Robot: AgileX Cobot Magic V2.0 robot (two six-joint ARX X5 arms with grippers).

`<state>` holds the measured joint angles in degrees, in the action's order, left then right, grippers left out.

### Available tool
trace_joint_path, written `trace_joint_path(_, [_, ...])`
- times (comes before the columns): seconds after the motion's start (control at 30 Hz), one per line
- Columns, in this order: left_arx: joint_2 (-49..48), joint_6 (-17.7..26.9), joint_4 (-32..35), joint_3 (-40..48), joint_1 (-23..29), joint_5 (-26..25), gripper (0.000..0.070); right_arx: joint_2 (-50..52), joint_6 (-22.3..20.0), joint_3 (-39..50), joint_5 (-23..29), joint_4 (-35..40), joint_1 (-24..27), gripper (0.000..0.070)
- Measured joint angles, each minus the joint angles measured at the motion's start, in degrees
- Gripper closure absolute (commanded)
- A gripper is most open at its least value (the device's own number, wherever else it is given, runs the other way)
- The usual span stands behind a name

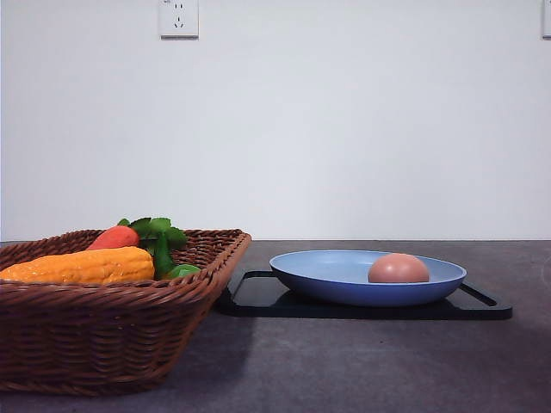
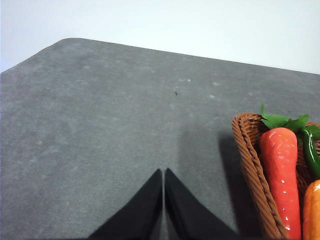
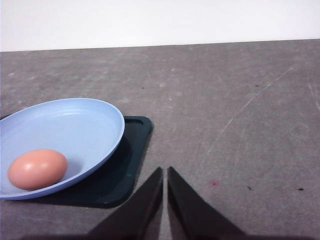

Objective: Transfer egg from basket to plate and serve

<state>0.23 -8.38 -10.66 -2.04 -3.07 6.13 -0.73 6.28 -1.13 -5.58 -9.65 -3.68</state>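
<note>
- On your left, the basket (image 1: 112, 318) sits on the table (image 1: 362, 361), holding a carrot (image 1: 114, 237), a long yellow-orange vegetable (image 1: 82, 266) and green leaves (image 1: 159, 231).
- The left gripper (image 2: 163, 172) has its jaws pressed together, tips touching, with nothing between them. It hangs over bare table just beside the basket's corner (image 2: 250, 160).
- The left wrist view gives you the carrot (image 2: 281, 175) close up, along with a dark green piece (image 2: 311, 152) next to it; the front view cannot show you how near those jaws are to the rim.
- Moving right, the plate (image 1: 344, 280) rests on a black tray (image 1: 258, 297), and the egg (image 1: 398, 268) lies in the plate.
- The right gripper (image 3: 165, 172) also has its jaws closed on nothing. You see the egg (image 3: 37, 168) in the plate (image 3: 75, 125), well apart from those jaws, with the tray's corner (image 3: 132, 150) between.
- The front view alone gives you basket and plate together.
</note>
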Motion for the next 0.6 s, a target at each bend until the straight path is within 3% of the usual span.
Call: trace_joint_path(0.6, [0.0, 0.0, 0.0, 0.0, 0.0, 0.0, 0.07, 0.0, 0.0, 0.0, 0.0, 0.0, 0.0, 0.07])
